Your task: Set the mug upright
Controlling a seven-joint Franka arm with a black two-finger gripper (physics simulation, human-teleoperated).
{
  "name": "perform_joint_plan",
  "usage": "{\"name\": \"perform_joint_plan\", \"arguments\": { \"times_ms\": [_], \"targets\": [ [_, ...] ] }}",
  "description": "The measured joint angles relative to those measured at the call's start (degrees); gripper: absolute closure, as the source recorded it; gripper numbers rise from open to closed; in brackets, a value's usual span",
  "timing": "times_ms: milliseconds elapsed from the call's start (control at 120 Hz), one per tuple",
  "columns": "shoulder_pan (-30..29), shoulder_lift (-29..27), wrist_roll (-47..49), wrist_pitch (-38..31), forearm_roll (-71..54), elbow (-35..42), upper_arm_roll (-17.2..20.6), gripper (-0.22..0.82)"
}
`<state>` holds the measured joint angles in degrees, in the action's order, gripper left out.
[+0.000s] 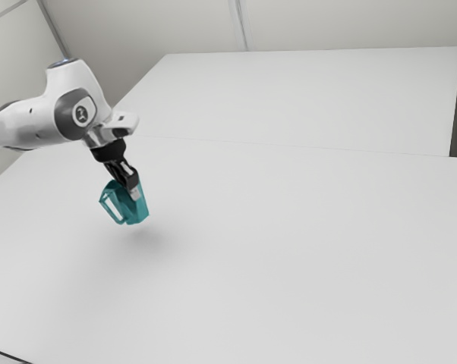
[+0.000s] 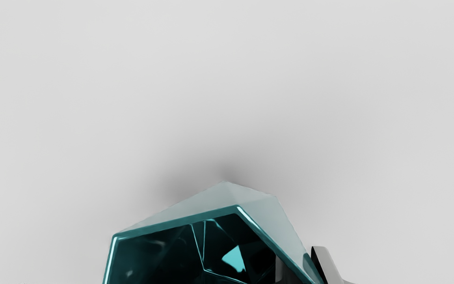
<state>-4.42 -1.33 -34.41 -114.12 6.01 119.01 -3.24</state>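
Observation:
In the exterior view the black gripper (image 1: 131,186) points down at the teal mug (image 1: 137,209), pinching its wall near the rim. The mug hangs tilted above the table, its handle toward the exterior view's left and a soft shadow beneath it. From the wrist view, the mug (image 2: 264,213) shows its angular open mouth facing the camera. There the gripper (image 2: 302,270) straddles one wall, with one finger inside the mouth and the other against the outside. Part of the mug lies beyond the wrist view's bottom edge.
A wide white table (image 1: 289,258) extends under the arm toward the exterior view's right. Behind it is another pale flat surface (image 1: 312,98), with a light wall (image 1: 350,23) at the back. A dark thin edge runs across the exterior view's lower left corner.

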Motion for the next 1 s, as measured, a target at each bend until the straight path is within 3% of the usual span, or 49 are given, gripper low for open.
{"name": "perform_joint_plan", "arguments": {
  "times_ms": [358, 1000],
  "targets": [
    [1.77, -1.68, 9.82, -5.71, -5.51, 6.92, 1.01, 0.78],
    [2.94, 1.02, 24.02, -18.32, -14.08, 10.74, 1.78, 0.78]
  ]
}}
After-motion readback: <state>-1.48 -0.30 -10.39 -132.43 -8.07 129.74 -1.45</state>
